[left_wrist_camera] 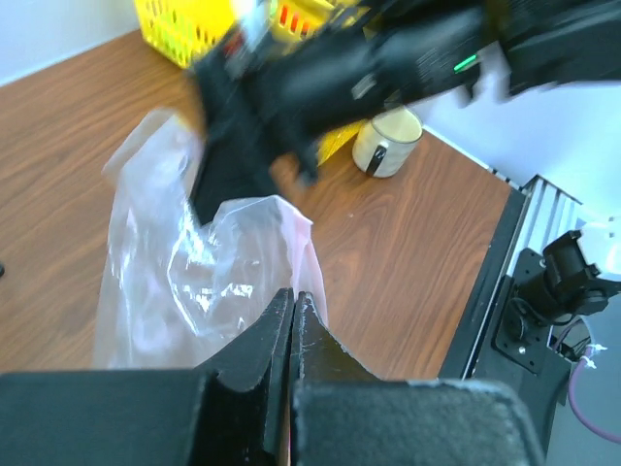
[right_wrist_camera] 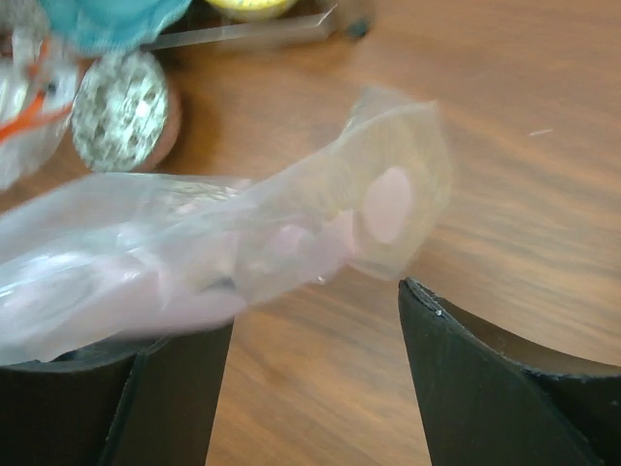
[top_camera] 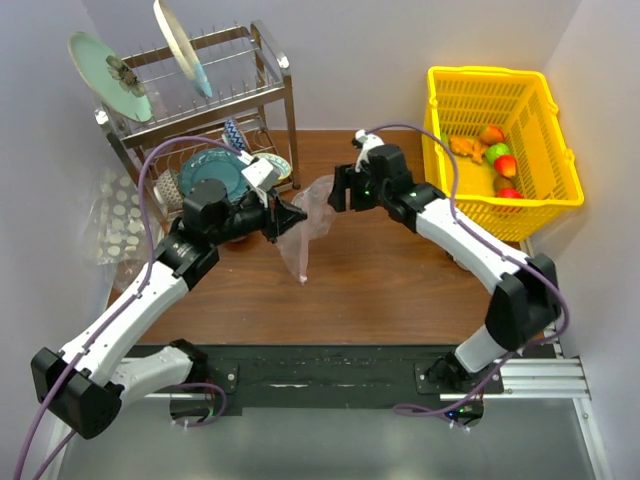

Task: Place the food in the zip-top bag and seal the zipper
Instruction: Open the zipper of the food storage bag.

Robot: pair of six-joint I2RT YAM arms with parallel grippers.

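The zip-top bag [top_camera: 310,225] hangs crumpled above the middle of the table, clear with a pink tint. My left gripper [top_camera: 290,215] is shut on its edge; in the left wrist view the closed fingertips [left_wrist_camera: 293,301] pinch the bag [left_wrist_camera: 184,282] at its pink zipper strip [left_wrist_camera: 303,243]. My right gripper [top_camera: 338,192] is open just right of the bag; in the right wrist view the bag [right_wrist_camera: 243,243] lies across the gap above the spread fingers [right_wrist_camera: 456,330], not gripped. The food [top_camera: 497,158], red, green and orange toy pieces, lies in the yellow basket [top_camera: 545,100].
A metal dish rack [top_camera: 200,100] with plates and bowls stands at the back left. A clear bag with white discs [top_camera: 118,225] lies at the left edge. A white mug [left_wrist_camera: 386,143] stands near the basket. The right arm crosses the left wrist view.
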